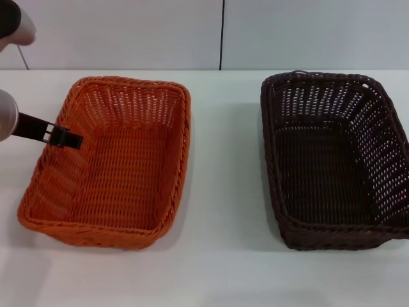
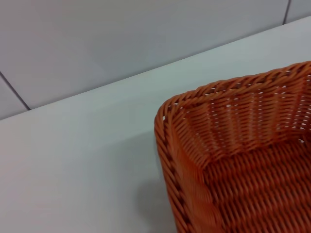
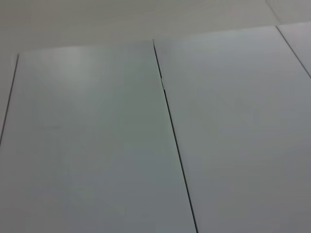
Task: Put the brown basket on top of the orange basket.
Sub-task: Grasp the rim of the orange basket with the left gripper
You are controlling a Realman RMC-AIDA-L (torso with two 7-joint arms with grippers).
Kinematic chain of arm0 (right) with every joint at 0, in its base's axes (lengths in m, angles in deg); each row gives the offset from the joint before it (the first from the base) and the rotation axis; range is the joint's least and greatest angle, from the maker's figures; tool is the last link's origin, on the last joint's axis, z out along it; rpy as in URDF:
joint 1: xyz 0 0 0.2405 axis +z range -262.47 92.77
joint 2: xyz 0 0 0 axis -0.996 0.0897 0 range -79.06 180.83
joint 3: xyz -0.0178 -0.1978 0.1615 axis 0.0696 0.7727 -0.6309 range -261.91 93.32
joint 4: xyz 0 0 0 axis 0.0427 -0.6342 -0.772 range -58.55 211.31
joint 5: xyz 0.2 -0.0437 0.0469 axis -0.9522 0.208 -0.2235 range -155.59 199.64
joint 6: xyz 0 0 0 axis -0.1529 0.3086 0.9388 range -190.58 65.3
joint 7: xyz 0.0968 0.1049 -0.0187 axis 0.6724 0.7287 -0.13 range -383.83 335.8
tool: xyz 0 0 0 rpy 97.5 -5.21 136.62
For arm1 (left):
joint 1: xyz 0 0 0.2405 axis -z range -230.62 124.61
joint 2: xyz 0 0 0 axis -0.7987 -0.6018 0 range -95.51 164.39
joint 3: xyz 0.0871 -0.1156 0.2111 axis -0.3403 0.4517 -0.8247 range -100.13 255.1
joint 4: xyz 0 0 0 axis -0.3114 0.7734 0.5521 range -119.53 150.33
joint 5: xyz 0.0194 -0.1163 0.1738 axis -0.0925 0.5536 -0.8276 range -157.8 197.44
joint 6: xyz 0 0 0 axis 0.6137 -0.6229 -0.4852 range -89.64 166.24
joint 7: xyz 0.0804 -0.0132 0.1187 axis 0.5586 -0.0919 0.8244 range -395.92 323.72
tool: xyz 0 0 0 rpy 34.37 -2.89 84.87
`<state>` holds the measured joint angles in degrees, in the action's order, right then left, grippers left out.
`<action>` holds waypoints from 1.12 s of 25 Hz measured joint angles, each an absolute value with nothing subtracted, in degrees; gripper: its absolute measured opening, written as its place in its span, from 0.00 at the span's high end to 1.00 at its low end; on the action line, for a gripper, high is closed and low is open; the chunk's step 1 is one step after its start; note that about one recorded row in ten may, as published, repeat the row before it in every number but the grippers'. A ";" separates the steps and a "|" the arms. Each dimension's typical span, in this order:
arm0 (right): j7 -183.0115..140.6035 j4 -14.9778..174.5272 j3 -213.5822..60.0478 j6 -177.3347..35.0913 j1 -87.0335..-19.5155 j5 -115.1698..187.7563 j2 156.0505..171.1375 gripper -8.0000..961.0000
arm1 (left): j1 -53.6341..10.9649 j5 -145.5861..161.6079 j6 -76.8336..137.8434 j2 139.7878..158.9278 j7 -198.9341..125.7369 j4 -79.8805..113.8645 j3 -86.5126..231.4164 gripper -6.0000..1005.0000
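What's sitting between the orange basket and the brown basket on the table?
Nothing: in the head view only bare white table separates the orange basket from the brown basket.

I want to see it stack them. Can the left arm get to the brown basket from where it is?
Probably not easily: the left end effector sits over the orange basket, which lies between it and the brown basket.

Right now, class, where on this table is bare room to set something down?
Bare table lies between the orange basket and brown basket, and along the near edge. It is crowded at the orange basket's left rim, where the left gripper hangs.
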<state>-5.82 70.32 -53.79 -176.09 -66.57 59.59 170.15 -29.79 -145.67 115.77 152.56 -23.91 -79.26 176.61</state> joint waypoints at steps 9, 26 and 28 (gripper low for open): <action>-5.82 70.32 -53.78 -175.83 -66.57 59.73 170.09 0.15 | -29.02 -145.66 111.34 152.45 -23.62 -73.86 176.89 0.30; -5.82 70.31 -53.62 -175.65 -66.65 59.73 170.05 0.15 | -24.92 -145.31 105.57 152.35 -21.26 -61.06 181.71 0.32; -5.82 70.29 -53.62 -175.65 -66.71 59.75 170.05 0.15 | -24.11 -145.33 105.25 152.38 -21.11 -58.89 182.99 0.33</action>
<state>-5.82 70.29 -53.62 -175.65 -66.71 59.75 170.05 -24.11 -145.33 105.25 152.38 -21.11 -58.89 182.99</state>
